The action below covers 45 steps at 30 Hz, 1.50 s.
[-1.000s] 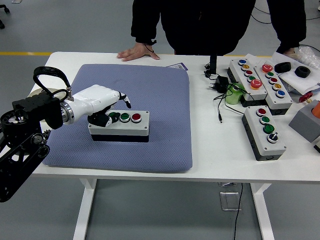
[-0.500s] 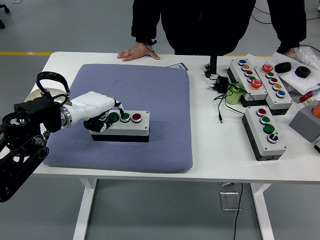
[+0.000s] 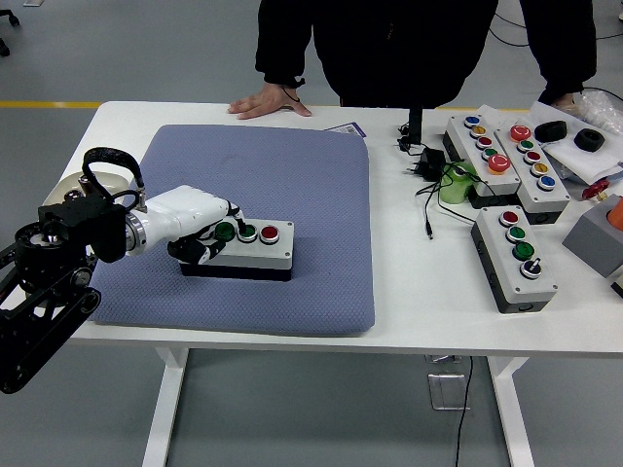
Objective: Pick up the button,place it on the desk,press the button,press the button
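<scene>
A grey button box (image 3: 255,249) with two green buttons and one red button (image 3: 270,233) lies flat on the blue mat (image 3: 292,175). My left hand (image 3: 209,238), white with black fingertips, sits at the box's left end. Its fingers are curled against that end, and one fingertip (image 3: 235,222) rests on top by the right green button. The left end of the box is hidden behind the hand. My right arm is out of view.
A person stands at the far side with one hand (image 3: 268,100) flat on the table. Several more button boxes (image 3: 516,258), a black adapter with cables (image 3: 426,165) and a green object (image 3: 455,182) crowd the right side. A round beige object (image 3: 73,183) lies behind my left arm.
My left hand has dropped from above the box's left end onto it, the raised finger coming down by the green buttons. The box has shifted slightly right and toward me.
</scene>
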### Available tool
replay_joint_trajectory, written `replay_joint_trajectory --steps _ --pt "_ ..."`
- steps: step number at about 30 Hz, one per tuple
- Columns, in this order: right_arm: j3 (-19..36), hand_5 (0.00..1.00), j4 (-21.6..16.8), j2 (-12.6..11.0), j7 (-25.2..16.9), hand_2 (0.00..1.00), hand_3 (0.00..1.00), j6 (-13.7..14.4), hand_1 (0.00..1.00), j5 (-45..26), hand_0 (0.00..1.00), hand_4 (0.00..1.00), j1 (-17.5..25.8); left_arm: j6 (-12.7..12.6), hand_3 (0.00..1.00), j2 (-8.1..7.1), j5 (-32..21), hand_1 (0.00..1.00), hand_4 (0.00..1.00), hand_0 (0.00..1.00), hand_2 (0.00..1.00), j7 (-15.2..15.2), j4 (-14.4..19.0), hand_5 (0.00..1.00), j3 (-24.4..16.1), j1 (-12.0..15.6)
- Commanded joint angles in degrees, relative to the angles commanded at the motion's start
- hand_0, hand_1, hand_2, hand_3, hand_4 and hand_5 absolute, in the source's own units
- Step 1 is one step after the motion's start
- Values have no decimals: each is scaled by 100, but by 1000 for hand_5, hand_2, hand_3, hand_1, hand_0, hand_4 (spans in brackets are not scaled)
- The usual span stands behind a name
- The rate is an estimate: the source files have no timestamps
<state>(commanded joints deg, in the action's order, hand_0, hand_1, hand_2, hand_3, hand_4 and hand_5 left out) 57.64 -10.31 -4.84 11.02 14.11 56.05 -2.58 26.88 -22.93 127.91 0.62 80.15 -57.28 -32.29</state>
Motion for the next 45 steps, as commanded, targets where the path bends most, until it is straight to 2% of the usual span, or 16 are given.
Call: replay_joint_trajectory --steps 3,5,7,8,13,14,19,20,25,26,28,34,39,41,45 --pt "15 156 0 2 5 740 593 0 734 27 767 202 -2 -94 683 9 -119 2 547 9 34 19 107 2 -157 7" --pt "9 156 0 0 3 740 593 0 734 22 767 202 -5 -325 683 19 -240 2 547 9 34 47 199 2 -312 40" --pt "-13 156 0 -3 -4 740 593 -1 734 -7 767 202 -7 -686 683 45 -451 2 547 9 34 68 263 2 -509 89" --pt "-27 154 0 -5 -9 739 593 -2 733 -31 768 202 -9 -895 709 63 -633 2 730 2 51 68 257 89 -597 107" --pt "-64 154 0 -10 -4 739 593 -5 733 -63 768 202 -2 -2080 709 181 -1814 2 730 2 51 -4 -46 89 -840 147" --pt "-71 155 0 -11 -3 740 593 -7 733 -69 766 202 5 -2340 937 208 -2074 323 873 185 359 24 -157 680 -892 151" --pt "-96 155 0 -12 -4 740 593 -8 733 -107 766 202 31 -3496 937 285 -3266 323 873 185 359 205 -633 680 -1177 170" --pt "-96 149 0 -11 -5 740 594 -7 735 -122 766 202 36 -3594 998 296 -3490 845 819 794 896 225 -733 936 -1236 169" --pt "-89 149 0 -6 3 740 594 -6 735 -118 766 202 51 -3561 998 331 -4756 845 819 794 896 279 -1157 936 -1464 190" --pt "-88 151 0 -5 3 740 594 -6 734 -116 766 203 55 -3572 998 341 -4942 890 800 879 968 285 -1232 998 -1504 207" --pt "-87 151 0 -3 5 740 594 -5 734 -108 766 203 64 -3553 998 348 -5426 890 800 879 968 298 -1353 998 -1567 248" --pt "-84 152 0 -2 2 740 593 -5 734 -93 768 202 78 -3391 998 343 -6879 899 790 888 979 261 -1492 998 -1614 310" --pt "-89 153 0 -6 11 740 593 -6 734 -61 766 202 72 -3398 998 326 -8089 902 779 890 983 233 -1548 998 -1648 302" --pt "-84 153 0 -7 12 740 593 -6 734 -53 766 202 66 -3402 998 318 -8294 902 779 890 983 221 -1576 998 -1658 290" --pt "-76 152 0 -5 13 740 593 -4 735 -53 766 202 56 -3411 998 317 -8330 902 776 896 991 217 -1608 998 -1649 270"
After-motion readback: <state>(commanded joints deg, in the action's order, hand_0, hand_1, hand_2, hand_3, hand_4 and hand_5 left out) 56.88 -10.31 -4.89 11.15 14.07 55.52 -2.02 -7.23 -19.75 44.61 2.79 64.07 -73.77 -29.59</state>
